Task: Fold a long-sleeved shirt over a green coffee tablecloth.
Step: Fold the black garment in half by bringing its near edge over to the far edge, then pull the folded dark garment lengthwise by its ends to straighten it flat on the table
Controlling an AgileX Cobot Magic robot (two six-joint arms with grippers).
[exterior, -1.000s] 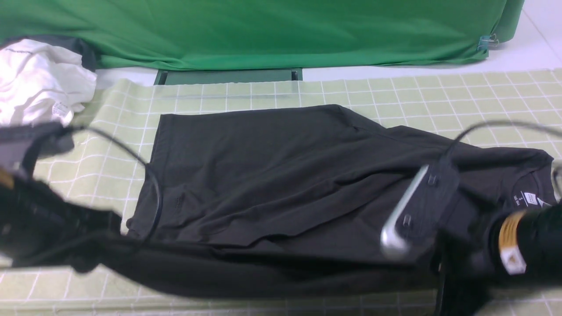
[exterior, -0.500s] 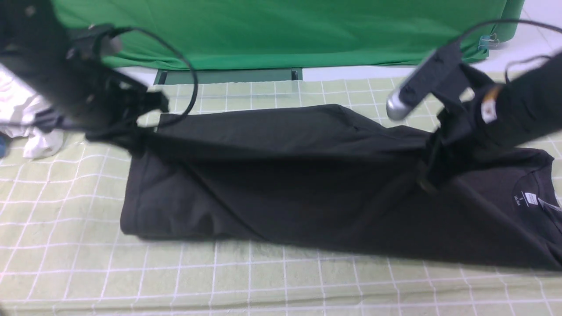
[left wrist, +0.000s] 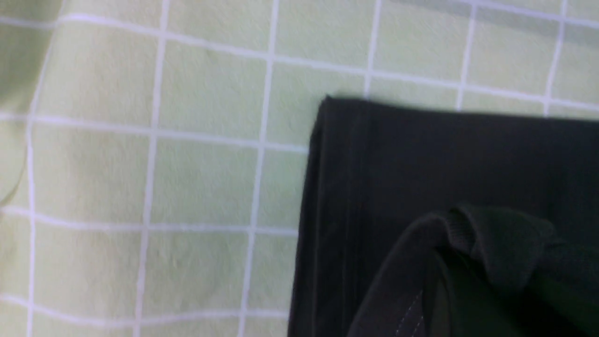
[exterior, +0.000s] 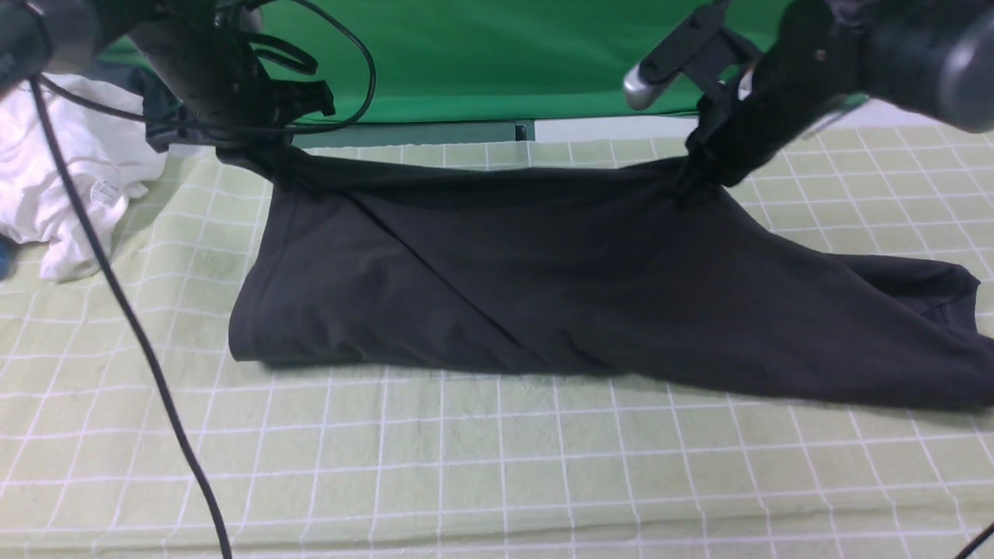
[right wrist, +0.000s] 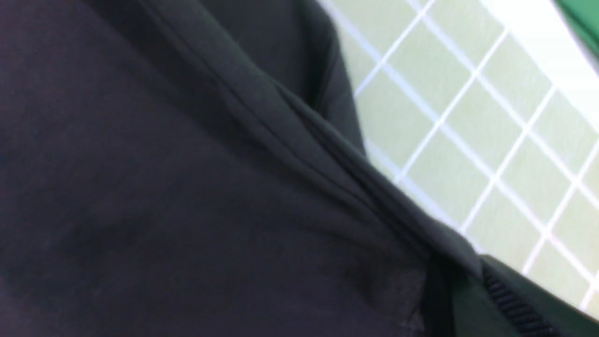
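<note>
left hand point(exterior: 260, 151): closed, pinching the far edge of the shirt point(exterior: 590, 295) at its hem end. The left wrist view shows a ribbed bit of black knit bunched right at it.
right hand point(exterior: 703, 175): closed, gripping the same far edge nearer the collar end. The right wrist view shows black cloth up close, with bare tablecloth at upper right.
shirt position: doubled over on the tablecloth point(exterior: 497, 466), body spread from both hands back toward us. Only the held edge looks lifted off the tabletop.
long axis: runs hand to hand, left to right. The held edge is taut between them.
key relation: the bulk sits below both hands, on our side of them. The collar end trails outward past the right hand. The hem end stops about level with the left hand.
nearer arm: right for the collar end, left for the hem corner.
next move, our read: lower both hands together, level, so the edge lands parallel to the near fold.
risk: an uneven drop skews the edge. A white garment point(exterior: 70, 171) lies outward of the left hand, apart from the shirt.
</note>
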